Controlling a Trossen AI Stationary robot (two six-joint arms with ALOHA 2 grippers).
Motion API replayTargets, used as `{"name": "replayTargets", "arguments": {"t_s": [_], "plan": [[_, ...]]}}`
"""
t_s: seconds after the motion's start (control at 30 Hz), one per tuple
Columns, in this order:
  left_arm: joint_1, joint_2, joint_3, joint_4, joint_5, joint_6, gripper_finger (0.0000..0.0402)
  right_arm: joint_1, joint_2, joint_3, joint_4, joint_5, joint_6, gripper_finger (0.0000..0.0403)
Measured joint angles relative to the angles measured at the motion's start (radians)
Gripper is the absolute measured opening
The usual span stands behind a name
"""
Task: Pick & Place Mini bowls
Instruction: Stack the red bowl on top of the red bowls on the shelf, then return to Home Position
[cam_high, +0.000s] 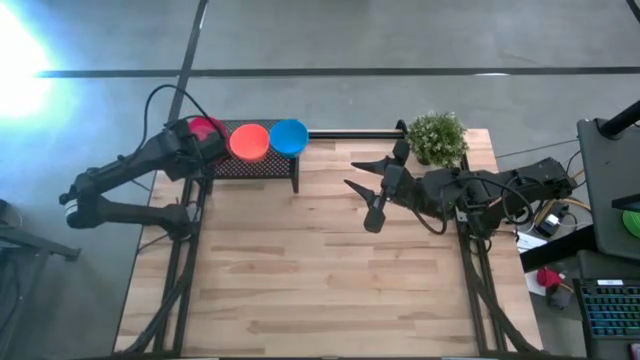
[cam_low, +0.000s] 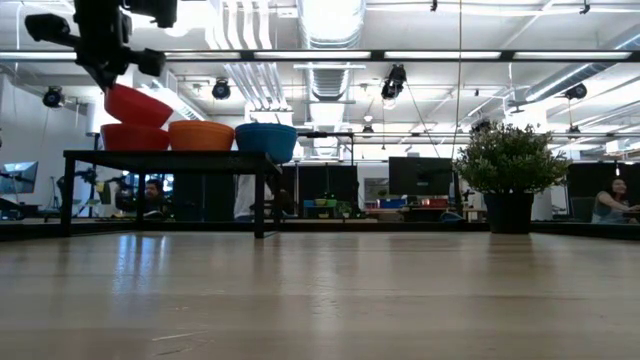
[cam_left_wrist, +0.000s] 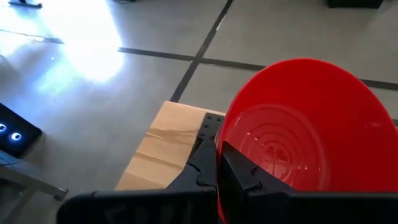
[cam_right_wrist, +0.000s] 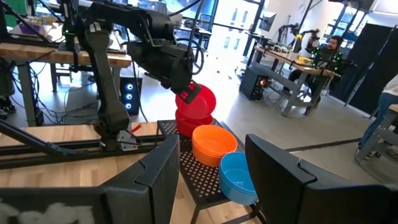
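1. Two grippers show: the left gripper (cam_low: 105, 72) is pinched tight on the rim of a red bowl (cam_low: 138, 105), which hangs tilted just above the red stack (cam_low: 135, 137).
2. Three groups of bowls sit in a row on the black mesh rack (cam_high: 255, 165): the red stack, then the orange bowls (cam_high: 249, 141), then the blue bowls (cam_high: 288, 136).
3. Inside the lifted red bowl nothing lies; its ribbed bottom shows bare in the left wrist view.
4. Right gripper (cam_high: 362, 190) hovers over the wooden table (cam_high: 320, 280), fingers partly open and holding nothing, near the potted plant (cam_high: 438, 137).
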Motion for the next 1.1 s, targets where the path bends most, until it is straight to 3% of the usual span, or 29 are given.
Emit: {"name": "replayTargets", "arguments": {"t_s": [0.53, 0.93, 1.1], "plan": [[0.003, 0.004, -0.051, 0.036, 0.006, 0.002, 0.0003, 0.000, 0.000, 0.000, 0.000, 0.000, -0.015, 0.0180], [0.005, 0.003, -0.051, 0.052, 0.004, 0.005, 0.0070, 0.000, 0.000, 0.000, 0.001, 0.001, -0.011, 0.0180], [0.005, 0.003, -0.040, 0.050, 0.030, 0.047, 0.0078, -0.002, 0.001, 0.000, 0.002, 0.001, -0.011, 0.0180]]}}
